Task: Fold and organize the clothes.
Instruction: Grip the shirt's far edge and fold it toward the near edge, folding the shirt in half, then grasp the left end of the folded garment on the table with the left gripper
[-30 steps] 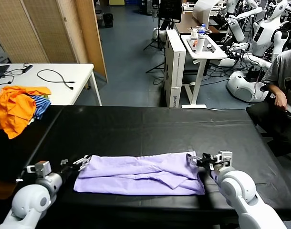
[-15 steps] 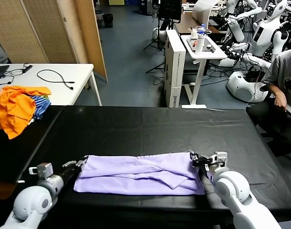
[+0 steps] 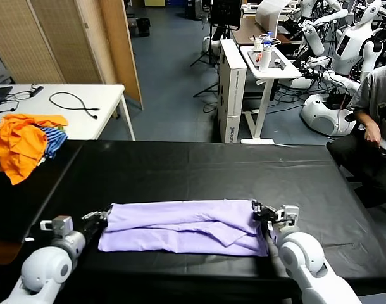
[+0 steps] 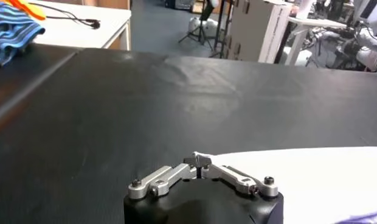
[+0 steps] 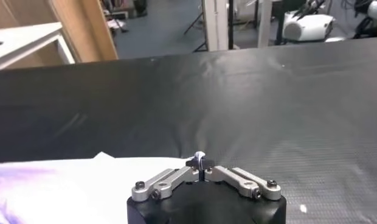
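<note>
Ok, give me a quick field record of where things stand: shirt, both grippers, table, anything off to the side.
shirt: lavender T-shirt, folded into a long band, flat near the table's front edge
left gripper: shut on the shirt's left end
right gripper: shut on the shirt's right end
table: black table, bare behind the shirt
side: orange clothes with striped cloth, far left

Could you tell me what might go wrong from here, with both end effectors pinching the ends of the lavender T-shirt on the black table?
1. Each pinch looks shallow: the left end effector and the right end effector hold only an edge of the T-shirt, so a corner could slip out.
2. The shirt lies close to the near edge of the black table; a further pull toward the robot might drag it off.
</note>
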